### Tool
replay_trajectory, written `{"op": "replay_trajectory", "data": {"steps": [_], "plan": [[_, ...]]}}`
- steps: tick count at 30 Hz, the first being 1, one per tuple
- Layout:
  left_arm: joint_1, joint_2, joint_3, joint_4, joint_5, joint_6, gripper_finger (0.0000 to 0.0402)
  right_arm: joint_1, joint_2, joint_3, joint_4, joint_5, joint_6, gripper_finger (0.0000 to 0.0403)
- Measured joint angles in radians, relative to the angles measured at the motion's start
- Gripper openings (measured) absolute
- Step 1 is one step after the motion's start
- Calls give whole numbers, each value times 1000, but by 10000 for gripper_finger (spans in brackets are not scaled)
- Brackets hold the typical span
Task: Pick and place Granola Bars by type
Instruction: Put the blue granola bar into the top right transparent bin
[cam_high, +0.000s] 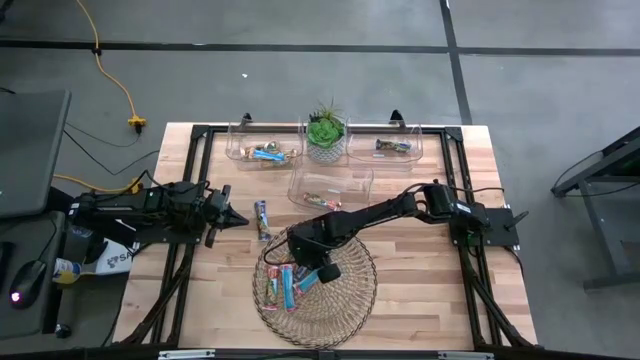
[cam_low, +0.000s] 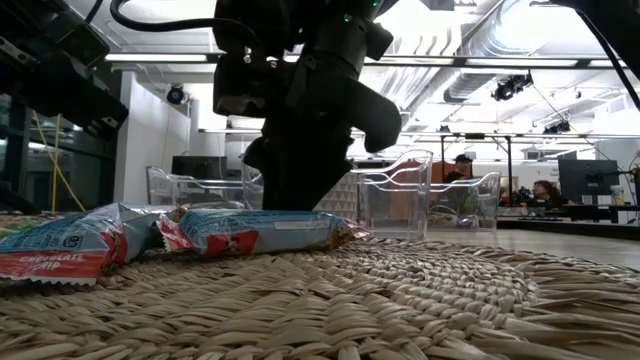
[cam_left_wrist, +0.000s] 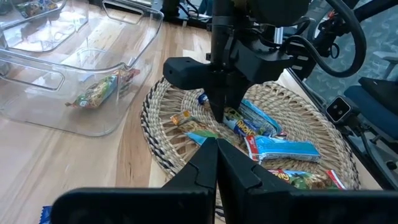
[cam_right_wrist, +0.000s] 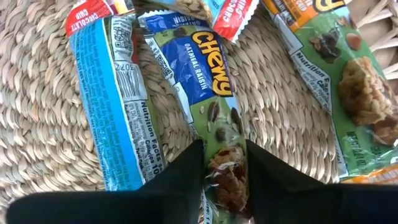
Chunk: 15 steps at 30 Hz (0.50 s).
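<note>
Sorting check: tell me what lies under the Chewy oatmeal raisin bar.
The oatmeal raisin bar lies on the wicker tray, its end between the right hand fingers. A red-ended wrapper overlaps its far end. Anything directly beneath is hidden.
</note>
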Motion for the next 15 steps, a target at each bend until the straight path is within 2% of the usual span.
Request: {"op": "replay_trajectory", "data": {"steps": [15], "plan": [[0,0,0,0,3,0,1,1,-4,0,3,-21,63,53]]}}
